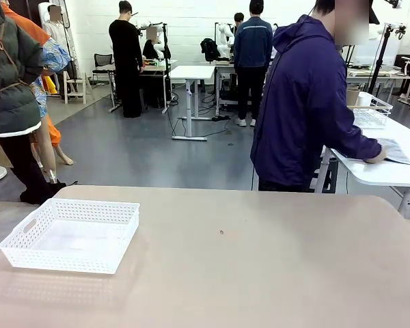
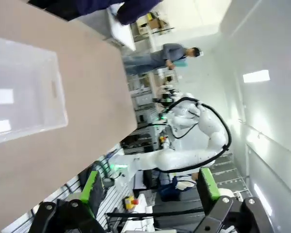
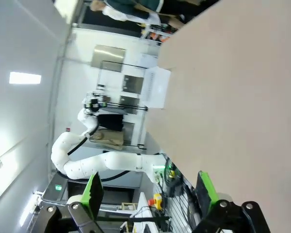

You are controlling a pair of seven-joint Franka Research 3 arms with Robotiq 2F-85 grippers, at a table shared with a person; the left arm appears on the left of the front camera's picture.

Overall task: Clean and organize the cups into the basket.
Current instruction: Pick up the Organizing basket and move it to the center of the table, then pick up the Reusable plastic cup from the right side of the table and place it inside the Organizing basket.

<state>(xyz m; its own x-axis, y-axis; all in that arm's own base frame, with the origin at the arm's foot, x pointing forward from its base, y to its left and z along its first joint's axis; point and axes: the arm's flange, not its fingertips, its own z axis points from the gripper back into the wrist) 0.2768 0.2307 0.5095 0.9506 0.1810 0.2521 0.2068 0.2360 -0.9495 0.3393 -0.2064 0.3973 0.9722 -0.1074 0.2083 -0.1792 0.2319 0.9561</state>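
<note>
In the front view the basket (image 1: pixel 61 260) sits in the lower left of the frame on the tan table (image 1: pixel 273 260), upright with its open side up. Its long axis runs roughly left to right across the picture. A handle cut-out shows in its left short wall. It is white plastic with perforated mesh sides and a bare, smooth floor. In the left wrist view it lies at the upper left (image 2: pixel 59 94).

The left gripper (image 2: pixel 150 189) stands wide apart with nothing between its green pads. The right gripper (image 3: pixel 150 191) is spread just as wide and holds nothing.
</note>
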